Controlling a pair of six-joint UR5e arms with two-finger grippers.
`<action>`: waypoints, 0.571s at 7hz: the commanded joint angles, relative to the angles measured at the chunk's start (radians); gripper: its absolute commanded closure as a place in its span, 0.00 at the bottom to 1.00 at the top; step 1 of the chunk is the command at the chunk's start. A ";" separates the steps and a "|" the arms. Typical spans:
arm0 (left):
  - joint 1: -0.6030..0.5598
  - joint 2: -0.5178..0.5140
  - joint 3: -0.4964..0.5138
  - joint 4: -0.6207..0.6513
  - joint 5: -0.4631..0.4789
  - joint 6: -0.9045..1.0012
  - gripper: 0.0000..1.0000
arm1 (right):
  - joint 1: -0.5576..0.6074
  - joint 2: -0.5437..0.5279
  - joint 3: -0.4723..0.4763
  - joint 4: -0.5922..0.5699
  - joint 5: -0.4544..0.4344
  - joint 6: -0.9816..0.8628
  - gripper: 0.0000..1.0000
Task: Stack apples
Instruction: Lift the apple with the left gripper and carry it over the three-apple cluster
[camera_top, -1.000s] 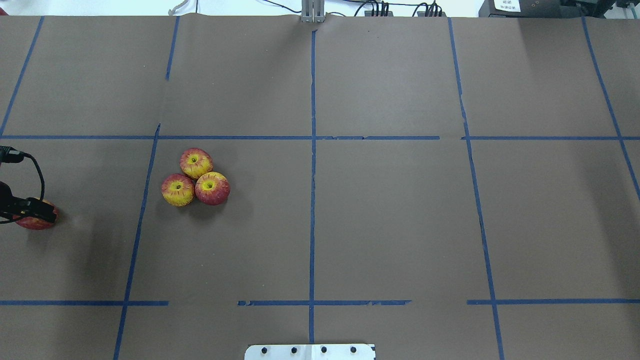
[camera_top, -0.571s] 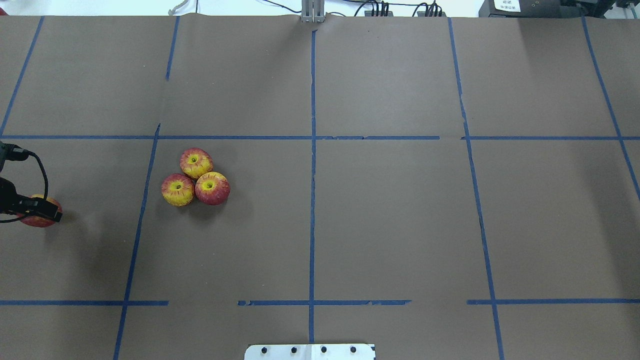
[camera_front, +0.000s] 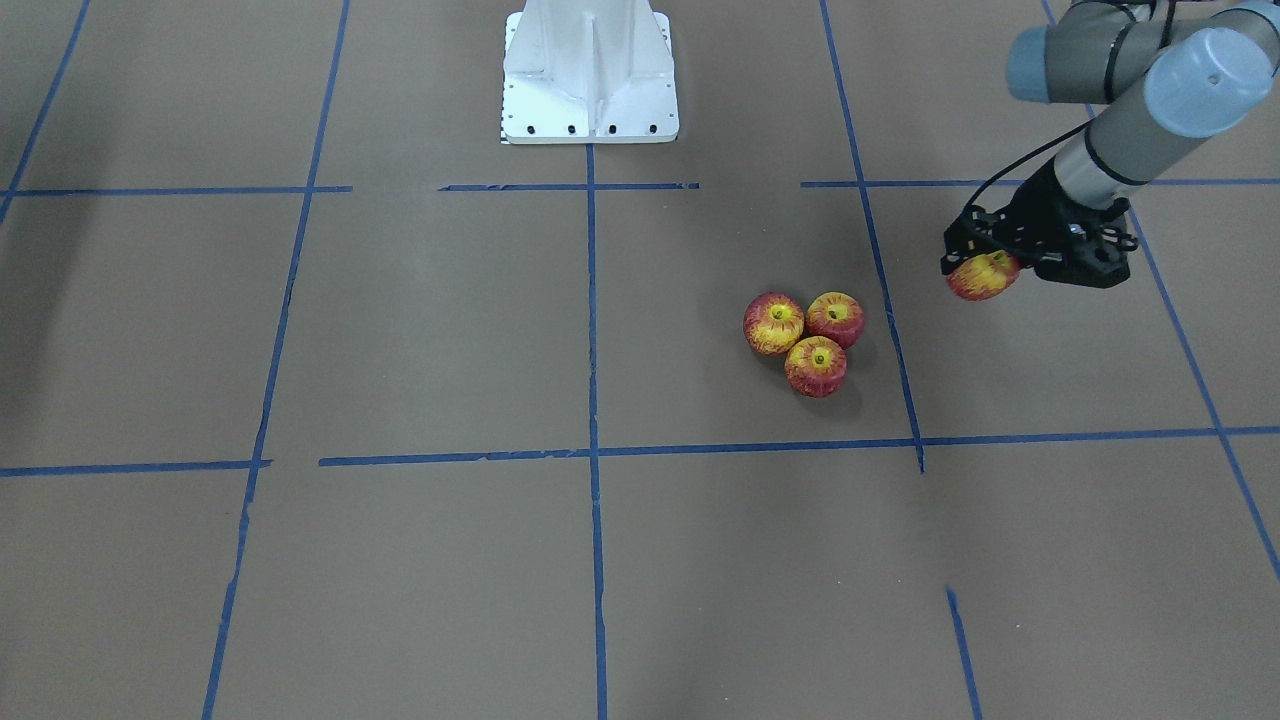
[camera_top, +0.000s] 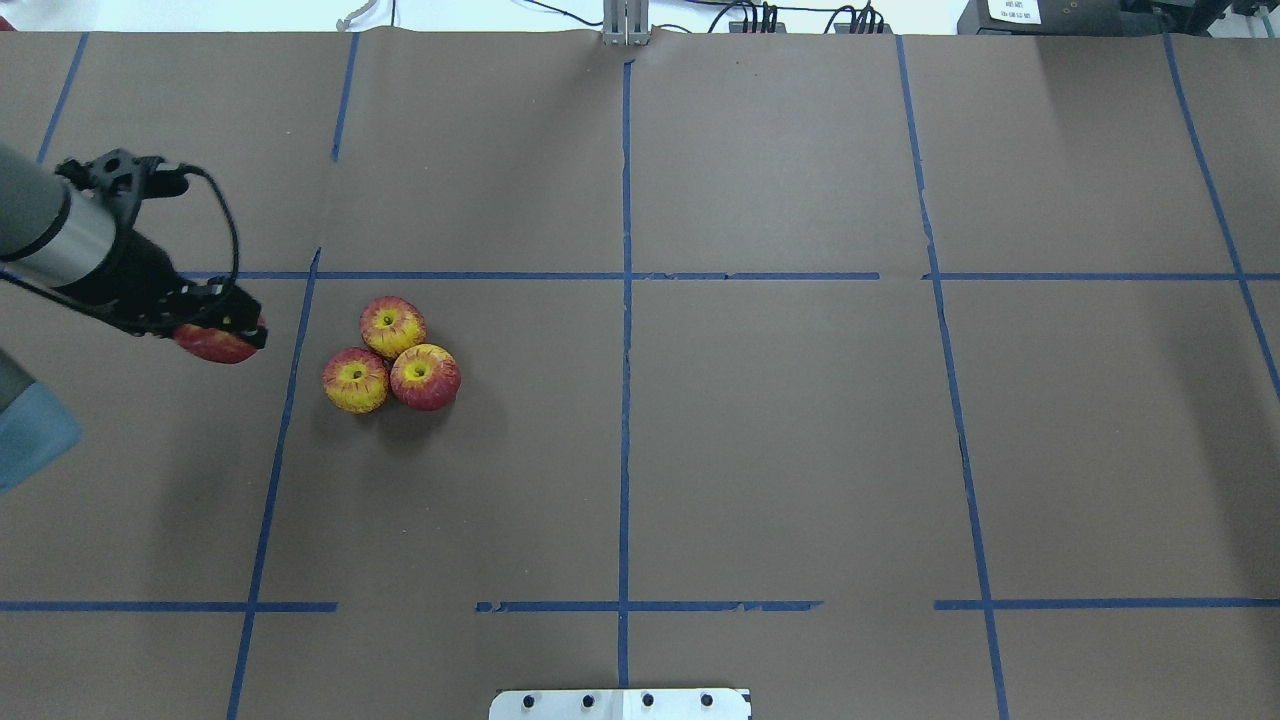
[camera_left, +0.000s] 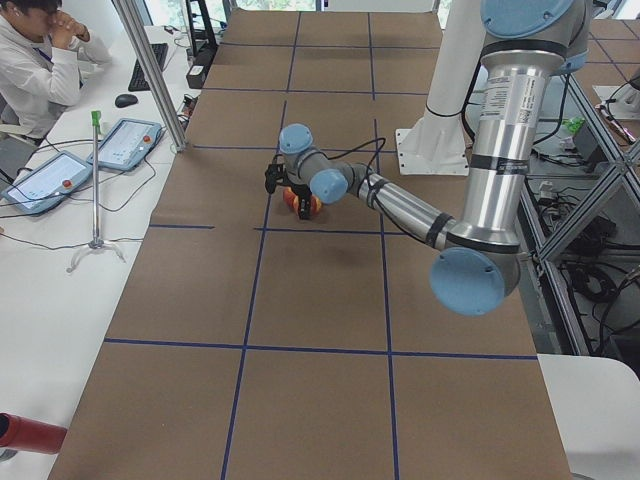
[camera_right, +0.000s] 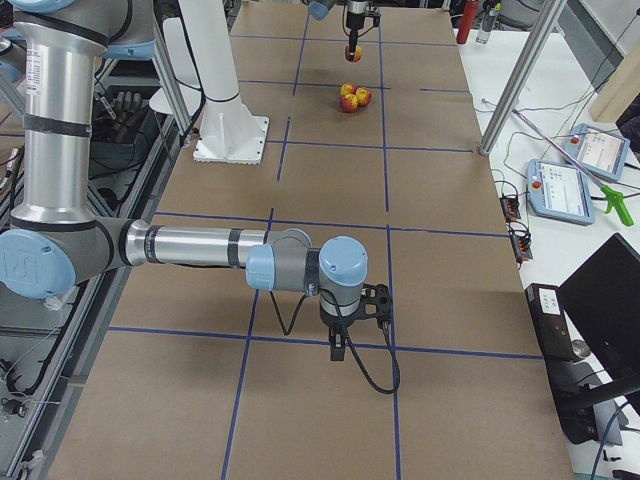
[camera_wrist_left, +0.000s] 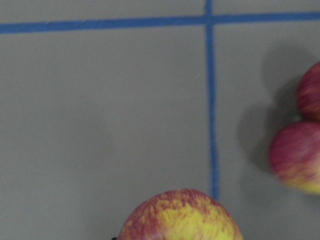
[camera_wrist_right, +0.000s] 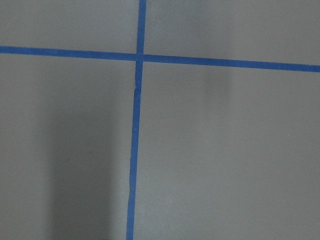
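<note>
Three red-and-yellow apples (camera_top: 392, 326) (camera_top: 355, 380) (camera_top: 425, 377) sit touching in a triangle on the brown table, left of centre; they also show in the front view (camera_front: 816, 366). My left gripper (camera_top: 225, 330) is shut on a fourth apple (camera_top: 212, 344) and holds it above the table, left of the cluster across a blue tape line. The front view shows this held apple (camera_front: 982, 276) in the gripper (camera_front: 985, 262). The left wrist view shows it (camera_wrist_left: 180, 217) at the bottom, with two cluster apples (camera_wrist_left: 297, 155) at the right edge. My right gripper (camera_right: 339, 350) shows only in the exterior right view; it is open and empty.
Blue tape lines (camera_top: 625, 300) divide the brown table into squares. The robot's white base plate (camera_front: 590, 70) stands at the table's near edge. Side tables with tablets (camera_right: 565, 185) and a metal pole (camera_right: 515, 75) lie beyond the far edge.
My left gripper, with the apple in it, has moved from the overhead view's far left edge to the right and further away, close to the three-apple cluster. The cluster has not moved.
</note>
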 joint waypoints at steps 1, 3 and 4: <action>0.132 -0.189 0.051 0.121 0.137 -0.099 1.00 | 0.000 0.000 0.000 0.000 0.002 0.000 0.00; 0.180 -0.210 0.106 0.117 0.158 -0.094 1.00 | 0.000 0.000 0.000 0.000 0.000 0.000 0.00; 0.180 -0.215 0.103 0.115 0.160 -0.096 1.00 | 0.000 0.000 0.000 0.000 0.000 0.000 0.00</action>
